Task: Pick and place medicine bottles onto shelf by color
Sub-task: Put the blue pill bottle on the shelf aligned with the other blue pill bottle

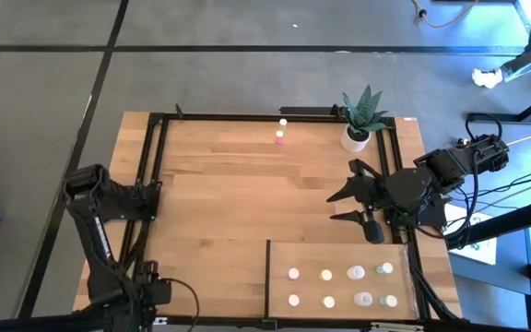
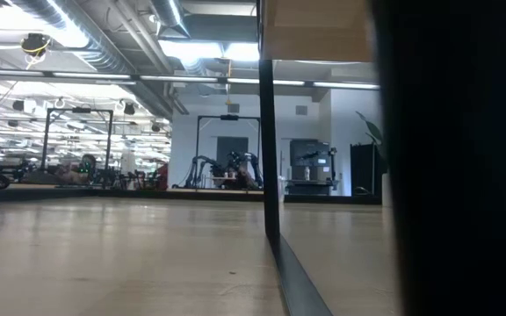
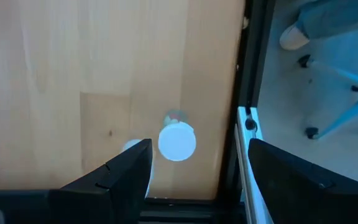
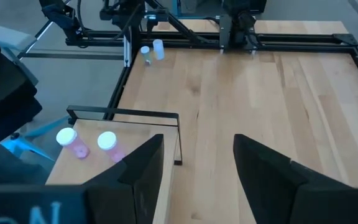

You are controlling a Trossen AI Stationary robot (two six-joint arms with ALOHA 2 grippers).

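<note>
Overhead, the dark left gripper (image 1: 150,286) sits folded at the frame's lower left, over the striped wooden tabletop (image 1: 219,203); its fingers are spread with nothing between them. Near the top centre, two tiny round medicine bottles (image 1: 281,130) stand together, one whitish, one pink. Right of centre, the dark right gripper (image 1: 346,206) hovers, released and empty. Below it, the pale wood shelf (image 1: 312,254) holds eight bottles in two rows. A white pot with a green plant (image 1: 361,117) stands upper right.
</note>
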